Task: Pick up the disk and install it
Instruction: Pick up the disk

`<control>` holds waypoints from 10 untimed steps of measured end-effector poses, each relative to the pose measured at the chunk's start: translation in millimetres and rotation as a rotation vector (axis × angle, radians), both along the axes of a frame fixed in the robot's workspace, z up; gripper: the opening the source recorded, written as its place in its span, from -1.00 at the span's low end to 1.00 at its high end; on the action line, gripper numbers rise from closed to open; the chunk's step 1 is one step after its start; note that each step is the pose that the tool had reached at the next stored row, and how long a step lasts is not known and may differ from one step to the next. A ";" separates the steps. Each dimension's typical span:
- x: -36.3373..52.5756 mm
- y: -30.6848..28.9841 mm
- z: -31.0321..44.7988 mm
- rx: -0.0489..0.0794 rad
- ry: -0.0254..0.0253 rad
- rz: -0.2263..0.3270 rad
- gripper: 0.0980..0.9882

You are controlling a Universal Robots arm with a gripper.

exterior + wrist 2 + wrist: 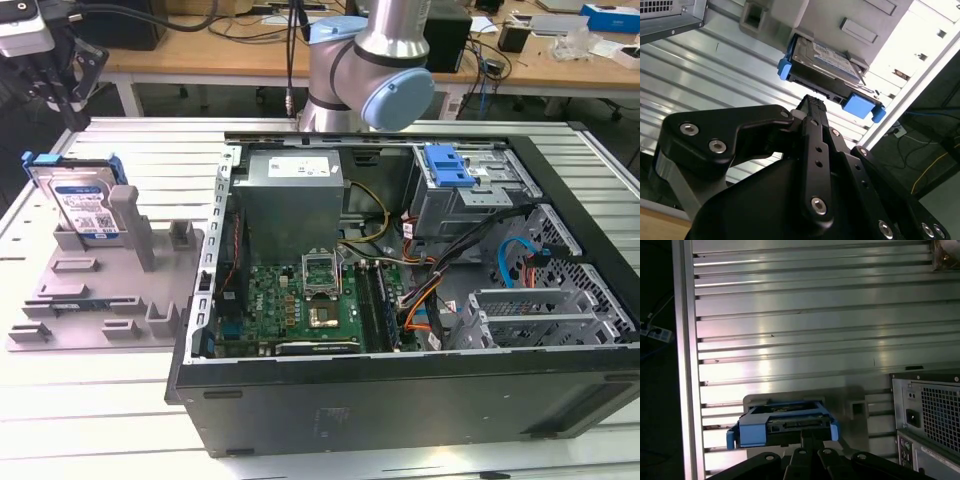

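Ribbed metal table carries everything. Computer case lies on its side with the panel off, board and bays facing up. Judged reason: so the inside can be reached from above. Arm stands behind the case. In the case's far corner is a bay with a blue tab on top, possibly the seat meant for the drive, though that is a guess.

Grey holder sits on the table just beside the case, on the exterior view's left. Disk stands on edge in it, leaning against a post with the label outward and a blue bracket round it. Not yet picked up. Standing it on edge likely leaves the upper rim free for a grasp.

Gripper hangs above that rim. It is near the rim but apart from it in the exterior view, and points at it in both wrist views. Fingers look drawn together, with nothing between them.
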State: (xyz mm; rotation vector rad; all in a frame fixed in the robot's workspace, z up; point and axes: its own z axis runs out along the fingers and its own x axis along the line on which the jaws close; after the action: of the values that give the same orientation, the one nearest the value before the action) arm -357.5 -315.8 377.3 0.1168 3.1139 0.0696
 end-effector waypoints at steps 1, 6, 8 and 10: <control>-0.4 0.1 -0.1 0.000 0.0000 0.000 -0.98; -1.8 0.5 -0.1 0.000 0.0000 0.000 -0.98; -2.0 0.5 -0.1 0.000 0.0001 0.001 -0.98; -2.1 0.6 -0.1 -0.001 0.0000 0.011 -0.98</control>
State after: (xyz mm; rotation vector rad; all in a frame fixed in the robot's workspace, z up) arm -359.5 -315.3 377.2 0.1002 3.1147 0.0689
